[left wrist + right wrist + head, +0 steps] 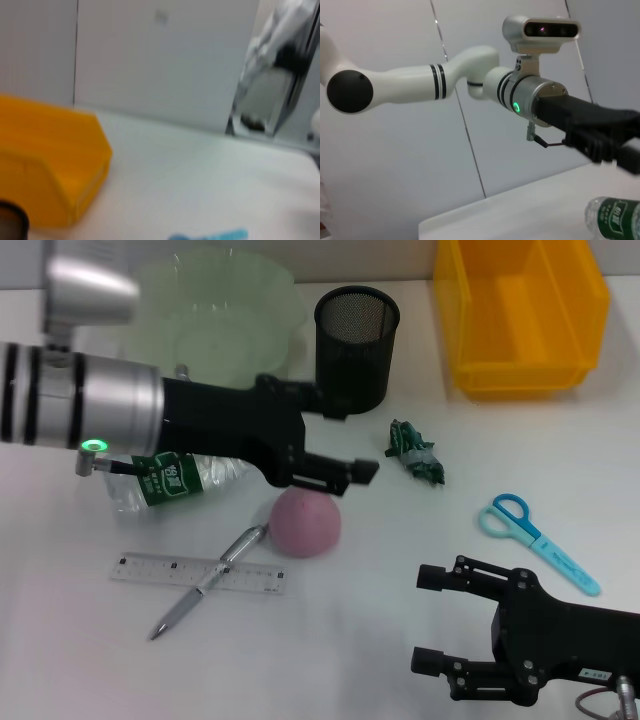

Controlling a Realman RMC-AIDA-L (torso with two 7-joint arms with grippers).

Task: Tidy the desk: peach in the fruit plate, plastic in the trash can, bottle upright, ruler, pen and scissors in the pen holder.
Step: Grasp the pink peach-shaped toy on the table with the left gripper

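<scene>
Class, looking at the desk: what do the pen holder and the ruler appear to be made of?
Pen holder: likely black metal mesh; the fine perforated wall and solid rim suggest it. Ruler: probably clear plastic, pale and see-through with printed marks, though frosted acrylic or thin metal cannot be ruled out.

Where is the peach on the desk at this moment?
In the head view the peach lies near the middle of the table, just below the left gripper, with the pen and ruler at its left.

Even, bright overhead light is seen; soft shadows are cast under the peach (305, 523) and scissors (538, 540). The left wrist view is blurred throughout; the head view's near arm is softened.
</scene>
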